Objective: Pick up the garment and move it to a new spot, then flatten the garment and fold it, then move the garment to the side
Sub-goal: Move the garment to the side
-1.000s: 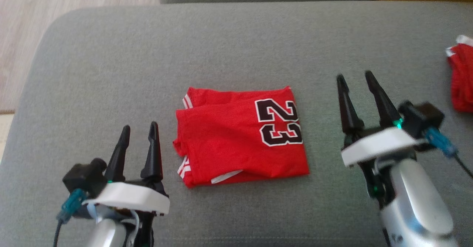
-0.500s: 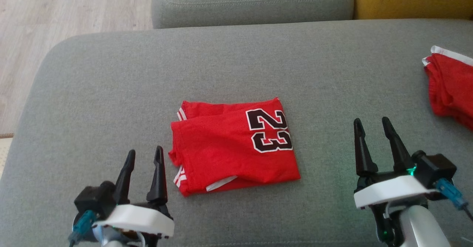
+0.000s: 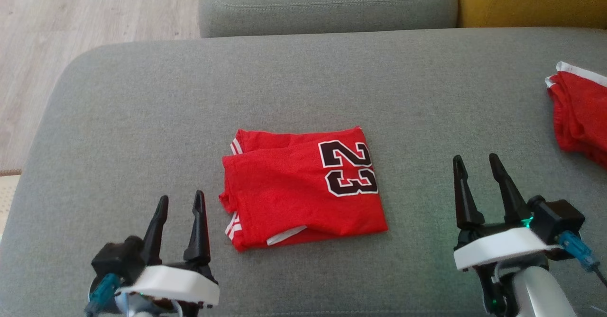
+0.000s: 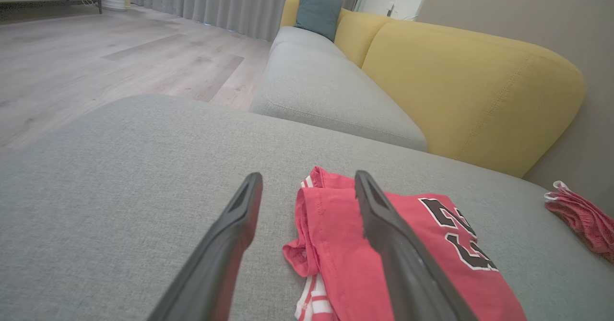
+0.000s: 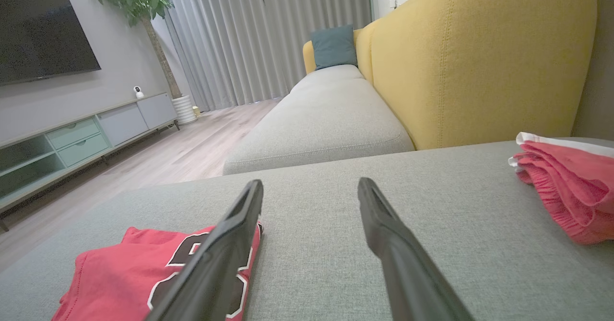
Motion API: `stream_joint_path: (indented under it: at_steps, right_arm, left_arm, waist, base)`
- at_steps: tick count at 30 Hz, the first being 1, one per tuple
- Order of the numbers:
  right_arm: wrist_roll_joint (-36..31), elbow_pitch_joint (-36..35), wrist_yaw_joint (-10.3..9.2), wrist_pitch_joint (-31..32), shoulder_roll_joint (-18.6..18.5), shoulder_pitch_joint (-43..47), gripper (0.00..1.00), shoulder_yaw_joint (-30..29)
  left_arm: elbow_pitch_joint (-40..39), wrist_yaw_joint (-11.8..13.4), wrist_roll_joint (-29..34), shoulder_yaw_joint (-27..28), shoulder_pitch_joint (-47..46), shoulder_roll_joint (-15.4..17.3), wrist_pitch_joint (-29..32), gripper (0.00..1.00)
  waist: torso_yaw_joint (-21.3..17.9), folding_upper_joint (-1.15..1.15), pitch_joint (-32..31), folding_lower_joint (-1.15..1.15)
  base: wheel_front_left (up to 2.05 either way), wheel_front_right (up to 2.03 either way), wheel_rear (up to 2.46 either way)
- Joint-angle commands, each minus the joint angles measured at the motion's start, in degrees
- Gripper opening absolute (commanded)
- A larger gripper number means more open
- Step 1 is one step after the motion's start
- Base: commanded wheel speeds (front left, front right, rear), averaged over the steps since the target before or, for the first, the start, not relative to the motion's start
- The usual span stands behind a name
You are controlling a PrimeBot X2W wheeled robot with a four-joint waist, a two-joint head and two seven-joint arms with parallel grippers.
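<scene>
Red garment (image 3: 294, 194) between left hand (image 3: 181, 195) and right hand (image 3: 474, 157)

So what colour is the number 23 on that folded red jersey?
The number 23 is black, outlined white; clearest in head view.

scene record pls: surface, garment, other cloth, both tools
surface: grey fabric sofa cushion
garment: red fabric jersey with black 23, folded into a rectangle, lying flat mid-cushion
other cloth: crumpled red cloth with white trim, at the cushion's right edge
left tool: open, empty, beside the jersey's left edge
right tool: open, empty, right of the jersey, apart from it
</scene>
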Motion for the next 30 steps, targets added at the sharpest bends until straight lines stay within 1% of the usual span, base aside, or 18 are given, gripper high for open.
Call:
stream_joint_path:
  at_steps: [1, 12, 16, 19, 23, 28, 29, 30]
  right_arm:
    - [-0.2, -2.2, -0.05, -0.1, -0.1, -1.6, 1.0, 1.5]
    - [-0.3, -2.0, -0.05, 0.2, -0.1, -1.7, 1.0, 1.0]
    - [-0.7, -2.0, -0.05, 1.5, -0.1, -2.3, 1.0, 1.2]
    - [-1.2, -1.7, -0.05, 4.7, -0.1, -3.3, 1.0, 1.7]
    - [-0.6, -0.6, -0.05, 11.1, -0.1, -5.5, 1.0, 2.2]
    - [0.8, 2.1, -0.05, 19.1, -0.1, -8.5, 1.0, 2.0]
    - [1.8, 3.2, -0.05, 22.1, -0.1, -9.5, 1.0, 2.2]
    - [2.2, 3.8, -0.05, 23.5, -0.1, -10.0, 1.0, 2.2]
  left_arm:
    - [-1.5, -0.2, 0.5, 2.1, -1.4, -0.2, -0.7, 1.0]
    - [-1.2, -1.2, 1.3, 2.9, -1.3, -0.9, -0.7, 1.0]
    - [-1.3, -1.5, 1.6, 3.0, -1.5, -1.1, -0.7, 1.0]
    - [-1.3, -1.6, 2.0, 3.2, -1.9, -1.2, -0.7, 1.0]
    - [-1.7, -1.7, 2.4, 3.3, -2.5, -1.4, -0.7, 1.0]
    - [-1.3, -2.0, 2.4, 2.9, -3.4, -1.7, -0.7, 1.0]
    - [-1.2, -2.1, 2.3, 2.6, -3.8, -1.9, -0.7, 1.0]
    - [-1.2, -2.1, 2.3, 2.5, -4.0, -1.9, -0.7, 1.0]
  waist:
    - [0.0, 0.0, 0.1, 0.0]
    - [0.1, 0.0, 0.4, 0.0]
    - [0.6, 0.0, 0.9, 0.0]
    - [1.4, 0.0, 1.8, 0.0]
    - [3.1, 0.0, 3.6, 0.0]
    - [6.0, 0.0, 6.3, 0.0]
    - [7.3, 0.0, 7.3, 0.0]
    - [7.9, 0.0, 7.7, 0.0]
  base:
    - [0.0, 0.0, 0.0]
    - [0.0, 0.0, 0.0]
    - [0.0, 0.0, 0.0]
    - [0.0, 0.0, 0.0]
    - [0.0, 0.0, 0.0]
    - [0.0, 0.0, 0.0]
    - [0.0, 0.0, 0.0]
    - [0.0, 0.0, 0.0]
